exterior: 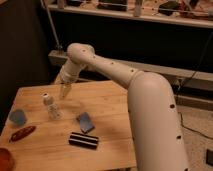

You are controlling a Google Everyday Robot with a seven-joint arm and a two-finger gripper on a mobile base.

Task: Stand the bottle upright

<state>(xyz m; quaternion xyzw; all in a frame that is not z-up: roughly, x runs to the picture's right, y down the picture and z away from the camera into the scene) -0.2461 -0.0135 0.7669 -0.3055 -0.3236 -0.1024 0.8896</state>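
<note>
The small clear bottle with a whitish cap stands upright on the wooden table, left of centre. My gripper hangs from the white arm just above and to the right of the bottle's cap, apart from it and holding nothing.
A blue block lies right of the bottle. A black striped bar lies in front of it. A blue cup, a reddish-brown oblong object and a red object sit along the left edge. Dark shelving stands behind the table.
</note>
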